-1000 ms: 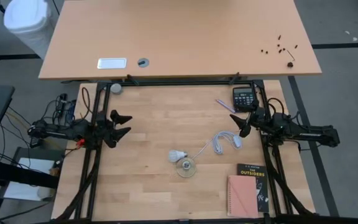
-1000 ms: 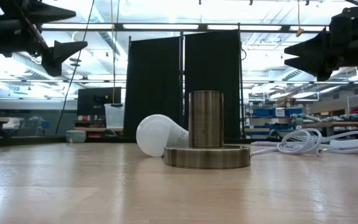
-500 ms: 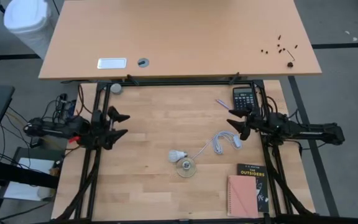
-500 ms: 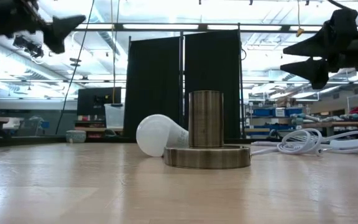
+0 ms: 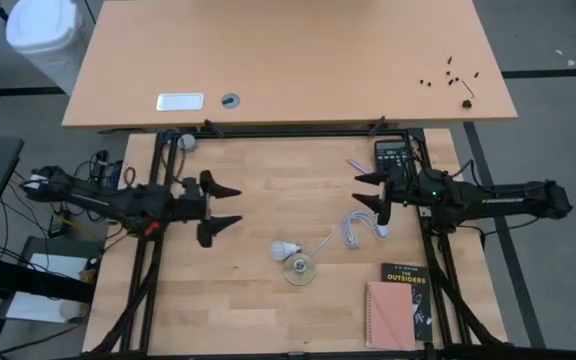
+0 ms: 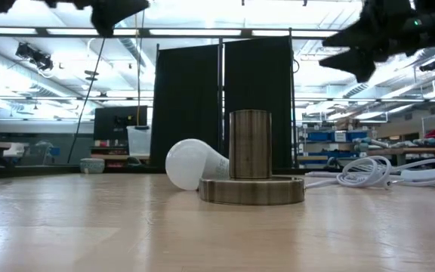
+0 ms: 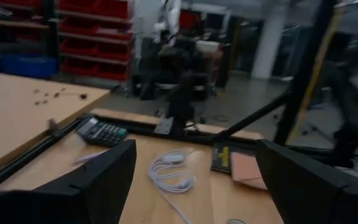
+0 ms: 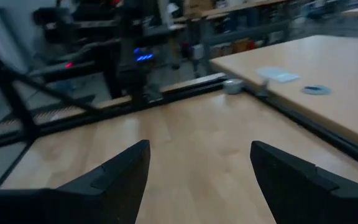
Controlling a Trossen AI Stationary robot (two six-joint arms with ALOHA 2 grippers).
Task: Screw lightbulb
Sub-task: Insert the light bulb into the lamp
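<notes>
The white lightbulb [image 5: 285, 248] [image 6: 191, 163] lies on its side on the wooden table, just beside the round silvery socket [image 5: 298, 268] [image 6: 251, 172]. The socket stands on its flat disc, and its white cord [image 5: 353, 228] [image 7: 169, 174] is coiled to the right. My left gripper [image 5: 230, 206] [image 6: 116, 9] [image 7: 196, 149] hangs open in the air left of the bulb, pointing level toward the table's right. My right gripper [image 5: 359, 193] [image 6: 347, 51] [image 8: 199, 149] hangs open above the cord, pointing left. Neither has anything between its fingers.
A black calculator [image 5: 393, 155] [image 7: 102, 132] lies at the far right. A dark book [image 5: 406, 280] and a pink notebook [image 5: 390, 315] lie at the near right. A larger desk [image 5: 288, 60] stands beyond the far edge. Bare wood lies between the two grippers.
Both grippers have risen and come in toward the table's middle, the left one farther than the right. Both have tipped up toward level, and their fingers stay as far apart as before. Bulb, socket and cord have kept still.
</notes>
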